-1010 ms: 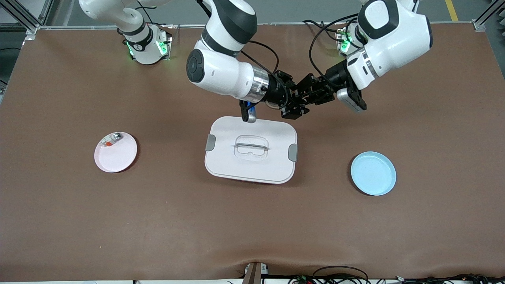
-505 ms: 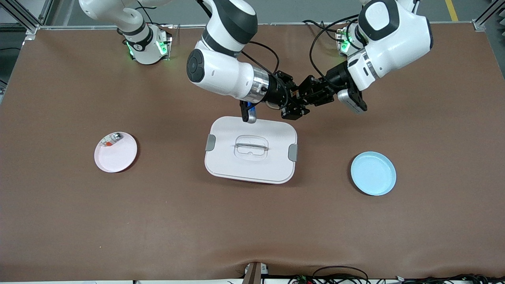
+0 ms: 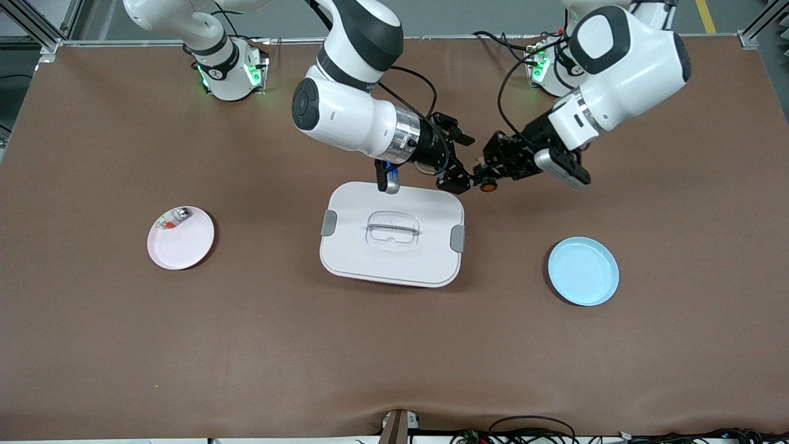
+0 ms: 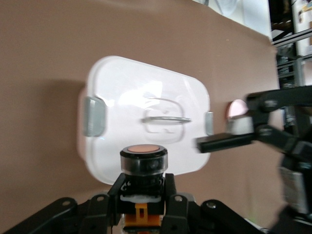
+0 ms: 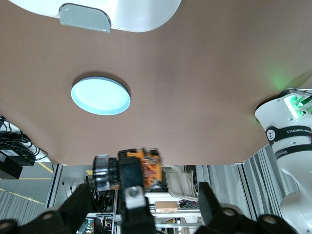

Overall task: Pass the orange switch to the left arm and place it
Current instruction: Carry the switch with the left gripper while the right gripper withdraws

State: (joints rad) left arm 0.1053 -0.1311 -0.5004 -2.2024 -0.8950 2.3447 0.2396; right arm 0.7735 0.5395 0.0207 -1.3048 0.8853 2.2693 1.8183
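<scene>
My left gripper is shut on the orange switch, over the table by the corner of the box toward the left arm's end. In the left wrist view the switch sits between my left gripper's fingers, orange cap outward, with the white box below. My right gripper is open and empty, just beside the switch. In the right wrist view my right gripper has its fingers wide apart, and the switch shows between them in a finger of the left gripper.
A pink plate with a small silver-and-red piece lies toward the right arm's end. A blue plate lies toward the left arm's end and also shows in the right wrist view.
The two grippers were locked together around the switch. My right gripper has opened and let go. My left gripper has drawn away toward the left arm's end with the switch.
</scene>
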